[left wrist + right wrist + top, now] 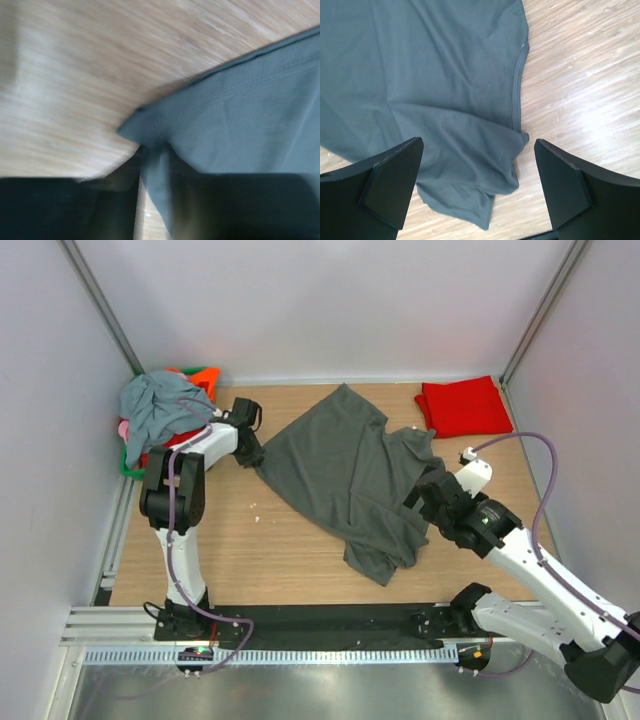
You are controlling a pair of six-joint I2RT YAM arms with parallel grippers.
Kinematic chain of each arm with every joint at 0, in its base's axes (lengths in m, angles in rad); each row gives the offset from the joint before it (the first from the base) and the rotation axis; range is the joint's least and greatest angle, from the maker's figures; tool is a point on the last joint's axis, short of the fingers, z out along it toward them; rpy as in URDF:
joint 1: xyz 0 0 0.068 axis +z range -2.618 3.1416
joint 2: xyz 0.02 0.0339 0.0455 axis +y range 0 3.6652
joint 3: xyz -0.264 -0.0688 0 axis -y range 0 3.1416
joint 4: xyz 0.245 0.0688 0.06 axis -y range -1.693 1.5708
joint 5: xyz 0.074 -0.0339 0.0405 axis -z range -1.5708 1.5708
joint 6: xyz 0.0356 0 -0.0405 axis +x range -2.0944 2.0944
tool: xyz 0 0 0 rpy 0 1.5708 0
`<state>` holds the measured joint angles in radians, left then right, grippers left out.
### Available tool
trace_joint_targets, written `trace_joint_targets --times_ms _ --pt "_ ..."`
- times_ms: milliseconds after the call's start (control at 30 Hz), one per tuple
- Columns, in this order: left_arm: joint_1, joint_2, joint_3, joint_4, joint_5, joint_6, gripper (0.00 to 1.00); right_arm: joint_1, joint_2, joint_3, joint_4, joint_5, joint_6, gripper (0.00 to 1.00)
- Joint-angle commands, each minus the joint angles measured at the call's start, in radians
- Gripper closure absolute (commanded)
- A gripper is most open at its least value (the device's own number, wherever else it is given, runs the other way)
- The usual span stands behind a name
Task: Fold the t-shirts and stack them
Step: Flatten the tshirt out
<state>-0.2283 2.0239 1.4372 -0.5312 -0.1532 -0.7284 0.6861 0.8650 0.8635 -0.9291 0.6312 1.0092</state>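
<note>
A large dark charcoal-grey t-shirt (345,475) lies spread and rumpled in the middle of the table. My left gripper (250,452) is shut on its left corner; in the left wrist view the gripper (156,167) has a fold of the grey cloth (240,115) pinched between its fingers. My right gripper (425,498) is open and hovers over the shirt's right side. In the right wrist view the gripper (479,175) has its fingers wide apart above a sleeve and hem of the shirt (445,100). A bright red t-shirt (465,407) lies folded at the back right.
A green basket (127,468) at the back left holds a heap of shirts: blue-grey (160,410), orange (205,375) and pink (123,427). Walls close the table in on three sides. Bare wood (270,550) shows in front of the grey shirt.
</note>
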Motion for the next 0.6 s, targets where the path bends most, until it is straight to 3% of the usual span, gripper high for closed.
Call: trace_joint_targets --times_ms 0,33,67,200,333,567 --pt "0.007 0.036 0.029 0.016 0.024 0.018 0.89 -0.106 0.074 0.009 0.156 -0.137 -0.141 0.00" --pt "0.006 0.036 0.028 0.010 0.026 0.021 0.98 -0.127 0.098 0.022 0.165 -0.178 -0.165 0.00" --pt "0.006 0.033 0.022 0.001 0.024 0.017 1.00 -0.150 0.148 0.044 0.196 -0.197 -0.175 0.00" --pt "0.007 -0.086 -0.067 -0.019 -0.003 -0.012 1.00 -0.232 0.333 0.126 0.279 -0.297 -0.236 0.00" --pt "0.007 -0.266 -0.272 -0.046 -0.022 -0.061 1.00 -0.334 0.560 0.242 0.350 -0.404 -0.290 0.00" --pt "0.007 -0.588 -0.541 -0.105 -0.032 -0.118 1.00 -0.370 1.039 0.628 0.306 -0.557 -0.394 0.00"
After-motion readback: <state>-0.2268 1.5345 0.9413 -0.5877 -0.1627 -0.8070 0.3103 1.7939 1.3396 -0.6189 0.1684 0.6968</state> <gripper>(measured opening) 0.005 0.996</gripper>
